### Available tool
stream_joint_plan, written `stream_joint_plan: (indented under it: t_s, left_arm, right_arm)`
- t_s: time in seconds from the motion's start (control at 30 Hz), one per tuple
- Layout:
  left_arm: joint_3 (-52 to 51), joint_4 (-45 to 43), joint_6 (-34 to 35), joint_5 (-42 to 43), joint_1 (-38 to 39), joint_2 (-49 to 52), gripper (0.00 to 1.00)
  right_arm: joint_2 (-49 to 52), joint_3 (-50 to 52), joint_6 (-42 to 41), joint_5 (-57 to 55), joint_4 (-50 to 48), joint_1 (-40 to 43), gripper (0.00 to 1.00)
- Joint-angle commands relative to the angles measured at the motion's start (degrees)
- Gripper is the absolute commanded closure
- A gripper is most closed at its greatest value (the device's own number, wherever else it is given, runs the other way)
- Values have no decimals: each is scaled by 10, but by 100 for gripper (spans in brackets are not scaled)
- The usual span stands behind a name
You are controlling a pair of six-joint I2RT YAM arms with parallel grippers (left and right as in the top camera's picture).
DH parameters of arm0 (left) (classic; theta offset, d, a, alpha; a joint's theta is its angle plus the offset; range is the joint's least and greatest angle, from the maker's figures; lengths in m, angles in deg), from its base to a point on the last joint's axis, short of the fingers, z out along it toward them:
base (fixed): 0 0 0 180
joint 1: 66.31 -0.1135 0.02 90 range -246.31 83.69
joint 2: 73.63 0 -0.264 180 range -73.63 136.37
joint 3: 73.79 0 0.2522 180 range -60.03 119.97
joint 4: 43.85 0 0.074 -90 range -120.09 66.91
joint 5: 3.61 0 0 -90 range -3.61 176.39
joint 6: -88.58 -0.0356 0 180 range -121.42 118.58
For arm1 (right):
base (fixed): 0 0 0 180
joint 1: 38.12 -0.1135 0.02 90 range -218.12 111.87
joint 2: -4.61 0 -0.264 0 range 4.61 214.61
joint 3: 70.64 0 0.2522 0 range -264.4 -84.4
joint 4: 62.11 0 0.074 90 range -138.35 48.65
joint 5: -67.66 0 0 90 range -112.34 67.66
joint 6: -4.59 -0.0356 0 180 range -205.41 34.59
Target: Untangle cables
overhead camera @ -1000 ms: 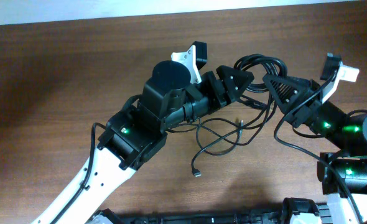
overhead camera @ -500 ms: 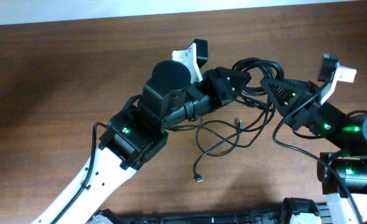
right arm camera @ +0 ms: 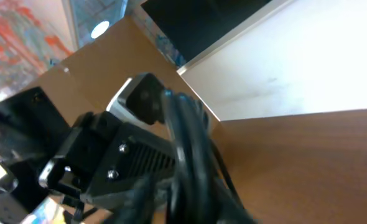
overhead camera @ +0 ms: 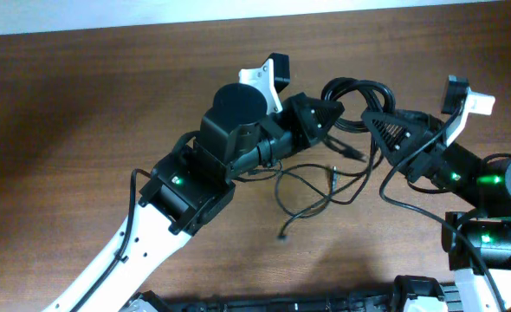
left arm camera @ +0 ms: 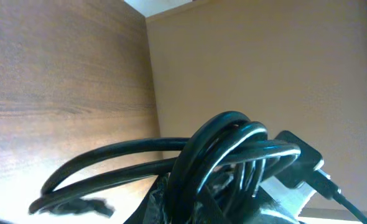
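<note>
1. Now the left gripper (overhead camera: 332,110) is pressed together on the cables (overhead camera: 359,87), a coiled black bundle held up above the table.
2. Just beside that bundle is the right gripper (overhead camera: 371,119); I cannot tell how its jaws stand.
3. Thinner loose loops trail down across the wooden table (overhead camera: 82,104).
</note>
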Motion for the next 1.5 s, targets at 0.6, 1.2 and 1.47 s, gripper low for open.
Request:
stream_joint_plan:
  t_s: [0.6, 1.2, 1.47]
  left_arm:
    - [9, 14, -462, -32, -3, 2, 100]
    - [9, 113, -337, -159, -76, -2, 100]
    - [9, 136, -256, -159, -109, -2, 100]
  right_arm:
    - [-4, -3, 269, 12, 38, 2, 56]
    - [3, -3, 268, -21, 40, 3, 96]
    - [3, -3, 266, -62, 64, 3, 96]
